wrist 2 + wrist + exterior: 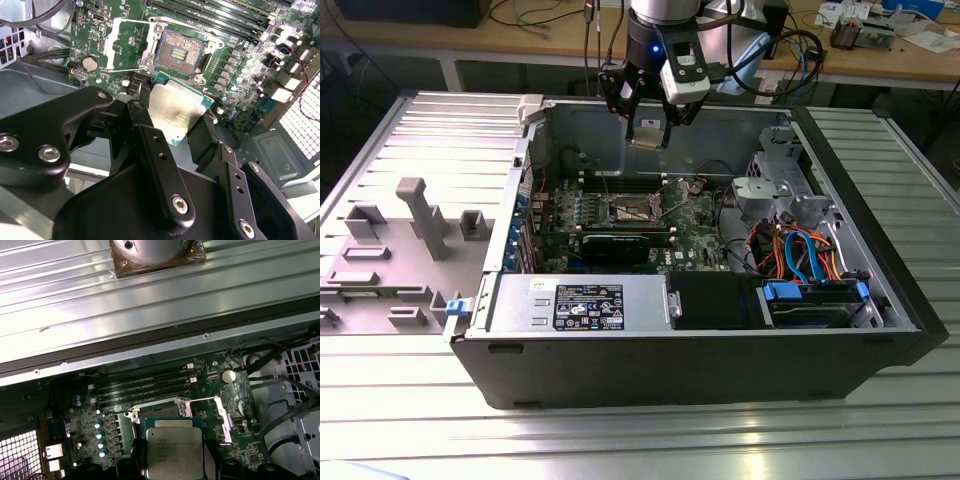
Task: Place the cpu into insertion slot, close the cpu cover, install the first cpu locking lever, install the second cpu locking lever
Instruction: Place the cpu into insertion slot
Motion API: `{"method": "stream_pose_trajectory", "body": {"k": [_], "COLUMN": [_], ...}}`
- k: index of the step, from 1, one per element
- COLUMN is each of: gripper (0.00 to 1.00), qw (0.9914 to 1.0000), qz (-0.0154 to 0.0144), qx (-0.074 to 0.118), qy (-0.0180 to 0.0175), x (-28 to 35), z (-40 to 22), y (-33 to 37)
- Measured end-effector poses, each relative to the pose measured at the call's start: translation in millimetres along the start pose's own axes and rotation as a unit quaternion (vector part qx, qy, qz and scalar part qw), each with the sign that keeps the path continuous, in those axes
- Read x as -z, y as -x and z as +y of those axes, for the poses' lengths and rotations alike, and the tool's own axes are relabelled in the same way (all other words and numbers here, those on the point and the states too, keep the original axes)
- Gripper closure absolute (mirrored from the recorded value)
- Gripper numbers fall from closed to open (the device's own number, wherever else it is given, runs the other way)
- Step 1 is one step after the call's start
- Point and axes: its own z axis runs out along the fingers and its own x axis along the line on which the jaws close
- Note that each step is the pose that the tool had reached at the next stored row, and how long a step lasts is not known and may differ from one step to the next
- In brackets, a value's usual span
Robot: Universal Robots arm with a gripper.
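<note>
Cpu hangs pinched between the fingers of the gripper, raised clear above the insertion slot and apart from it, inside the open computer case. In both wrist views its silvery top faces the camera, with a black finger pressed against each of two opposite edges: cpu, gripper.

Sweeping across the exterior view: well to that view's left of the slot, outside the case, a grey moulded fixture block stands on the ribbed metal table. Nearer the camera than the slot lies a long black card, and nearer again a labelled power supply.

The slot itself lies bare, its contact field exposed. The cpu cover is swung open, standing at one edge of the slot, with a coin battery just beyond it. Memory slots run along the slot's far side.

To the exterior view's right of the slot sit a silver drive cage and blue cables.
</note>
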Motion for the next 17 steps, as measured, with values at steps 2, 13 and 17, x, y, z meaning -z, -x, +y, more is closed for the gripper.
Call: {"method": "stream_pose_trajectory", "body": {"k": [2,13,17], "gripper": [0.45,0.45,0.45], "qw": [1.00000,0.99995,0.99991], "qz": [-0.0002,-0.0009,-0.0012], "qx": [-0.002,-0.010,-0.013], "qy": [0.0000,0.0002,0.0003], "x": [0.0,0.0,0.0], "z": [0.0,0.0,0.0], "y": [0.0,0.0,0.0]}}
